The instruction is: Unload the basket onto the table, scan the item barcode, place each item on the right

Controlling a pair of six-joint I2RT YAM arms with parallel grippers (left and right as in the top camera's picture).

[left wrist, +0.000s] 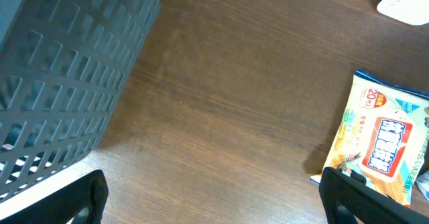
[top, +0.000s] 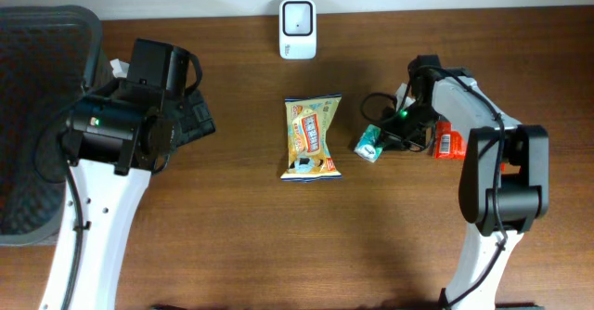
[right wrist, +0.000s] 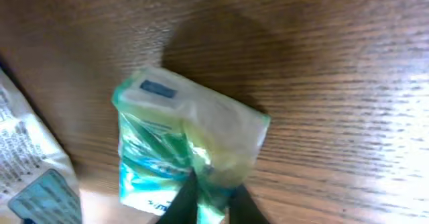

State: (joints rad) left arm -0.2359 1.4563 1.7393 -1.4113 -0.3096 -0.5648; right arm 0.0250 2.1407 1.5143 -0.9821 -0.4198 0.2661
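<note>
Right jaws closed, pinching only edge of small green packet (right wrist: 191, 133), at 3 o'clock from snack bag (top: 312, 136). Thin grip: packet may slip or twist, hiding barcode from white scanner (top: 298, 29) at 12 o'clock. Left jaws wide open, empty.

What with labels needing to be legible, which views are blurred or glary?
Right wrist: motion-blurred, packet soft, glare on the table at right. Left wrist: sharp, bag print crisp. Overhead: sharp, evenly lit, soft shadows.
</note>
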